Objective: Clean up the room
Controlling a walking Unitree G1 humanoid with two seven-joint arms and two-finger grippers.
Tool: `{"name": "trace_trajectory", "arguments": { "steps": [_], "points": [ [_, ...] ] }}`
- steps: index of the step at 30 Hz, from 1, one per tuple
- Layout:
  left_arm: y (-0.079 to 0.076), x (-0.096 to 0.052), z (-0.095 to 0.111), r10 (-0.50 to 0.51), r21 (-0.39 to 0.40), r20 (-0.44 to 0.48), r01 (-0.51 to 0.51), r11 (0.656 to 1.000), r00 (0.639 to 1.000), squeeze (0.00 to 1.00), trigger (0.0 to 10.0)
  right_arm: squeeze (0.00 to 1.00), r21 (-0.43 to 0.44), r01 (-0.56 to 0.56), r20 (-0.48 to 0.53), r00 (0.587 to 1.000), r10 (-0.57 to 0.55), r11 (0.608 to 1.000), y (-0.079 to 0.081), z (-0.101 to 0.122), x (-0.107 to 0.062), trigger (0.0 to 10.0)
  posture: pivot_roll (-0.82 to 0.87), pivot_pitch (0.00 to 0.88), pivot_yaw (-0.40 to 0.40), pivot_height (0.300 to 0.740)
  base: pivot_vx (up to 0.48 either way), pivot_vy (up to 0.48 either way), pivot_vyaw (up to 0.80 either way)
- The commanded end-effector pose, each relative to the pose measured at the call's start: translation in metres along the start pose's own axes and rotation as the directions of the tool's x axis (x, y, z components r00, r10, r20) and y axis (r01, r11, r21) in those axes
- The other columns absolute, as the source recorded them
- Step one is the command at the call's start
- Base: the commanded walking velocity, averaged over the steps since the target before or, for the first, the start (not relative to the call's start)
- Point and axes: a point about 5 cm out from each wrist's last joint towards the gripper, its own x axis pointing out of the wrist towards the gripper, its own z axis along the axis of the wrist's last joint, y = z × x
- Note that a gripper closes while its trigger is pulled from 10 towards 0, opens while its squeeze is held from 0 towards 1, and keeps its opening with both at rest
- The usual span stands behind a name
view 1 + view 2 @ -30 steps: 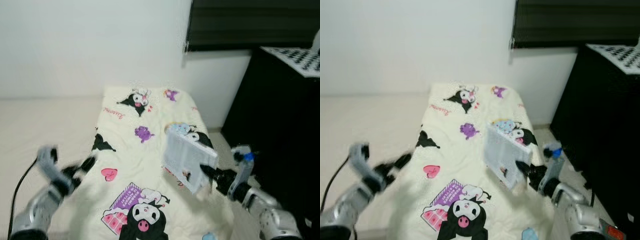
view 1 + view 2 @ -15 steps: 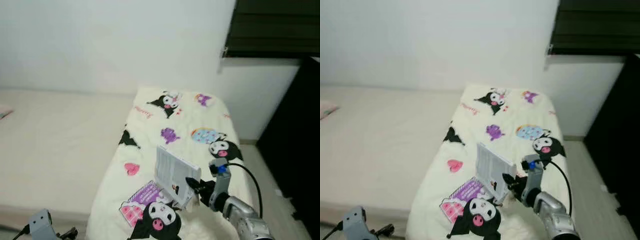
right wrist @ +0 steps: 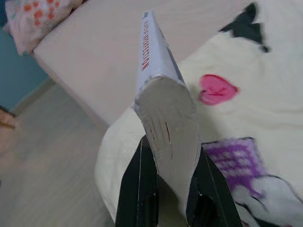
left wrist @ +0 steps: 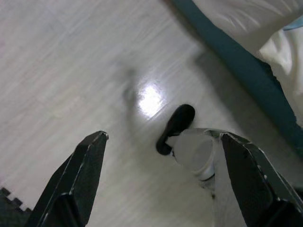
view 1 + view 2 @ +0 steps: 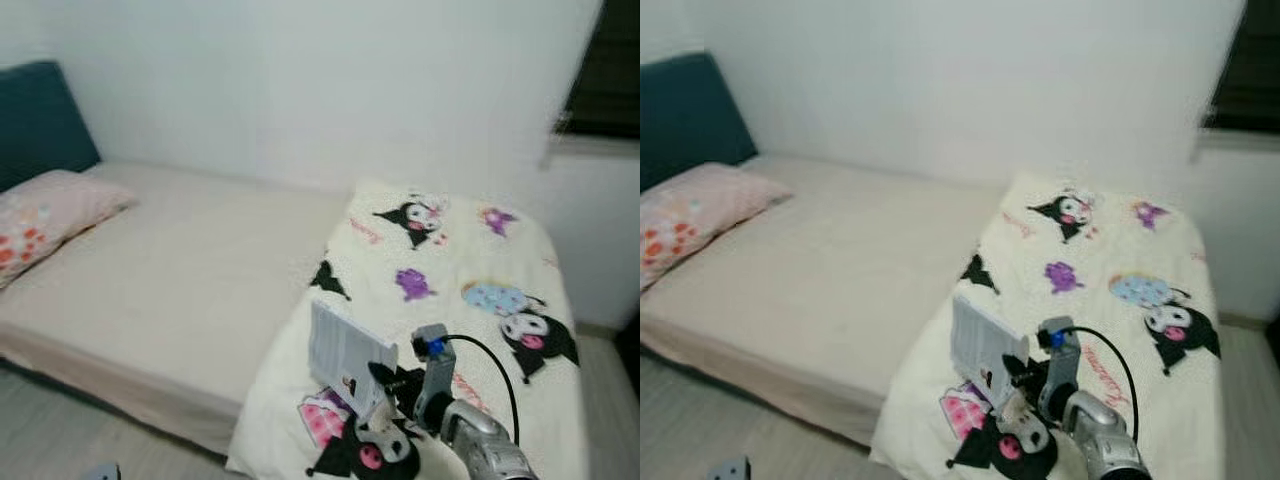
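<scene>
Gripping a thick white paperback book (image 5: 345, 358) by its lower edge, the right gripper (image 3: 170, 189) has its two black fingers (image 3: 138, 189) pressed against the covers, one on each side, so the book stands nearly upright with the red-lettered spine turned away from the wrist. The book is held above the near end of a cream quilt printed with black cartoon characters, purple figures and pink hearts (image 5: 440, 270), which is spread over the right part of a low bed with a pale beige sheet (image 5: 170, 280). A black cable (image 5: 495, 360) loops from the right wrist over the quilt. At the far left of the bed lies a pink pillow with red flowers (image 5: 50, 215), set against a dark teal headboard (image 5: 40, 115). A plain white wall (image 5: 320, 80) runs behind the bed. The left gripper (image 4: 161, 189) hangs low with its fingers spread wide and nothing between them, over a light wood-grain floor (image 4: 61, 71) beside the bed's teal base (image 4: 241, 71), where a small black object (image 4: 176, 124) and a blurred whitish shape (image 4: 194, 151) lie near each other.
</scene>
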Motion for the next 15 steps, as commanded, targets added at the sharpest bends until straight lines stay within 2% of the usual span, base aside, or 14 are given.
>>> {"name": "trace_trajectory", "arguments": {
  "steps": [1,4,8,15],
  "points": [
    [-0.004,0.000,-0.004,-0.015,0.021,-0.011,0.015,1.000,1.000,0.00,10.0,0.00,-0.020,0.012,-0.009,1.000,-0.012,1.000,-0.002,-0.005,-0.002,0.0,-0.05,0.000,-0.026,0.740,0.000,0.000,0.68],
    [-0.009,0.000,-0.005,-0.023,0.064,-0.014,0.024,0.998,1.000,0.00,10.0,0.00,-0.007,0.005,-0.011,1.000,-0.005,1.000,-0.001,-0.009,-0.001,0.0,-0.05,0.000,-0.030,0.740,0.000,0.000,0.68],
    [-0.013,0.001,-0.004,-0.032,0.080,-0.008,0.033,0.996,0.999,0.00,10.0,0.00,-0.008,-0.024,0.005,1.000,0.024,1.000,0.003,-0.006,0.001,0.0,-0.05,0.000,-0.029,0.740,0.000,0.000,0.68],
    [-0.023,0.003,0.003,-0.058,0.110,0.010,0.056,0.992,0.998,0.00,10.0,0.00,-0.075,-0.096,0.002,0.995,0.096,0.993,0.014,-0.002,0.010,0.0,-0.05,0.000,-0.031,0.740,0.000,0.000,0.68]
  ]
}}
